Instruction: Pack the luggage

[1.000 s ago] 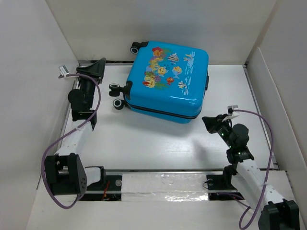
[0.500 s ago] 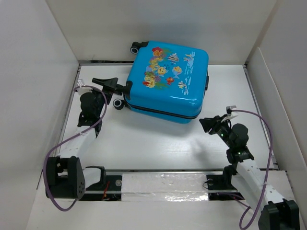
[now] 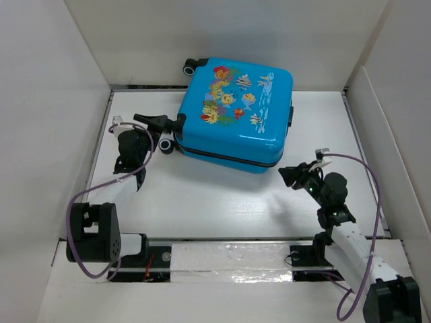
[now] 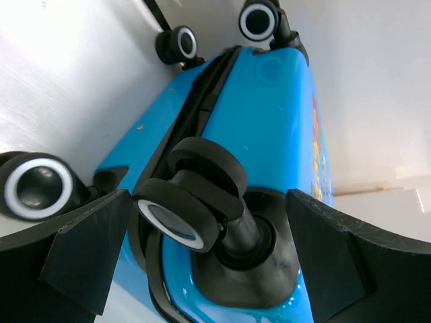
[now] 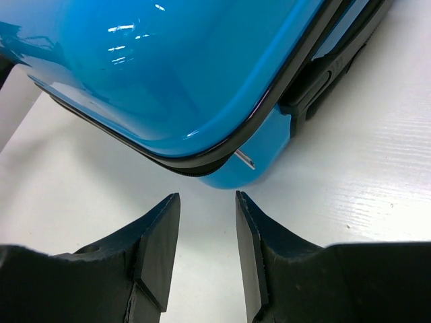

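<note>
While I look down from above, the small bright-blue hard-shell suitcase (image 3: 236, 114) with a cartoon fish print lies flat and closed, print side up, at the far middle of the white table (image 3: 215, 202). My left gripper (image 3: 156, 131) sits at its wheeled left end and my right gripper (image 3: 291, 176) is just off its near right corner. From my left wrist, my left gripper (image 4: 209, 249) stands spread wide with one black-and-white caster wheel (image 4: 195, 195) between the fingers, neither finger touching it; the blue shell (image 4: 269, 114) runs away behind. From my right wrist, my right gripper (image 5: 207, 249) shows a narrow gap holding nothing, pointed at the suitcase's rounded corner (image 5: 168, 67), close to a small metal zip pull (image 5: 246, 159) but apart from it.
</note>
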### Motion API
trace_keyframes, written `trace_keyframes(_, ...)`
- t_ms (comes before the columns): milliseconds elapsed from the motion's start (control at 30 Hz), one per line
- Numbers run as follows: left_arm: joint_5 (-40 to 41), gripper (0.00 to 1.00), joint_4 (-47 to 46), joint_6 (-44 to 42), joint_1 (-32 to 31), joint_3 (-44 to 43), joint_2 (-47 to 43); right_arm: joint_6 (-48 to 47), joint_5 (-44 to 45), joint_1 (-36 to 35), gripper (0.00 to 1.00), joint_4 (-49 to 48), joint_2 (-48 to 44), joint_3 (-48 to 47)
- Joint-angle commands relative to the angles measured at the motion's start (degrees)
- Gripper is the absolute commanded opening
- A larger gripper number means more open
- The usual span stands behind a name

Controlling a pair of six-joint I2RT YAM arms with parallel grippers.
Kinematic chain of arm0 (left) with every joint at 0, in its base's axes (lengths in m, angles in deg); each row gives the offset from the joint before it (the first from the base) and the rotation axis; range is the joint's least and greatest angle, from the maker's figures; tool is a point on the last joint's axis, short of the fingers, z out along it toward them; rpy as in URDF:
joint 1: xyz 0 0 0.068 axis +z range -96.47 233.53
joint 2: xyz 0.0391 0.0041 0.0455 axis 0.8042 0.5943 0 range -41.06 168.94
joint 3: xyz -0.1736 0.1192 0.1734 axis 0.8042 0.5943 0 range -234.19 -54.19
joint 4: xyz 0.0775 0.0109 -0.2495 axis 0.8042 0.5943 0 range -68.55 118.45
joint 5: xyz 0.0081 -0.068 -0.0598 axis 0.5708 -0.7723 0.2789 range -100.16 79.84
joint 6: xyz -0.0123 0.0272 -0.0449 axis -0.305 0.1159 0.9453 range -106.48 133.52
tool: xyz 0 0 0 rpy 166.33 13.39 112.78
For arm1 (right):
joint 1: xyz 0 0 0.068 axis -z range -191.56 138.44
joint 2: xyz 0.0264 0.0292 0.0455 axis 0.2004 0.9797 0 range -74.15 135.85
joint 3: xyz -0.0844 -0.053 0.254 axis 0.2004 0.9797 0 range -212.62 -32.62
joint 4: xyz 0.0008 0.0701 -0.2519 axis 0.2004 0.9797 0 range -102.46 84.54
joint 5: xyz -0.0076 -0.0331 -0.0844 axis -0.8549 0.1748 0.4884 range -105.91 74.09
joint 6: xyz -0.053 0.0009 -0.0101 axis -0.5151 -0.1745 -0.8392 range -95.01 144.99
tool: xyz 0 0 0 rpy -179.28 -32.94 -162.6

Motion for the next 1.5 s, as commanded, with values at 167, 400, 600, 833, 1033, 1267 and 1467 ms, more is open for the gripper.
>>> trace_keyframes(167, -3.4, 0.99, -11.9, -0.7, -4.1, -3.4, 7.0, -0.7, -1.5, 0.2, 0.45, -3.5, 1.0, -0.4)
trace_keyframes(400, -2.4, 0.79, -19.9, 1.9, -4.2, -4.0, 10.9, -0.7, -1.1, 0.2, 0.45, -3.2, 0.7, -0.4)
trace_keyframes(600, -3.2, 0.18, -23.7, 1.5, -4.2, -5.4, 9.8, -0.7, -1.0, -0.3, 0.45, -2.7, 0.2, -0.6)
trace_keyframes(833, -2.0, 0.06, -20.6, -1.0, -4.2, -7.6, 3.4, -0.8, -0.7, -0.3, 0.45, -2.3, 0.1, -0.9)
trace_keyframes(1033, -1.3, 0.01, -17.1, -1.3, -4.2, -9.1, 0.1, -1.2, -2.0, -0.3, 0.14, -4.1, 0.0, 0.3)
trace_keyframes(1267, -0.2, 0.01, -13.0, -1.9, -4.2, -9.6, 1.6, -1.6, -0.3, -0.3, 0.00, -9.0, 4.3, 0.4)
trace_keyframes(1467, -0.2, 0.00, -12.7, -1.8, -3.0, -9.2, 5.4, -4.3, -3.6, -0.3, 0.35, -17.0, 14.9, -2.0)
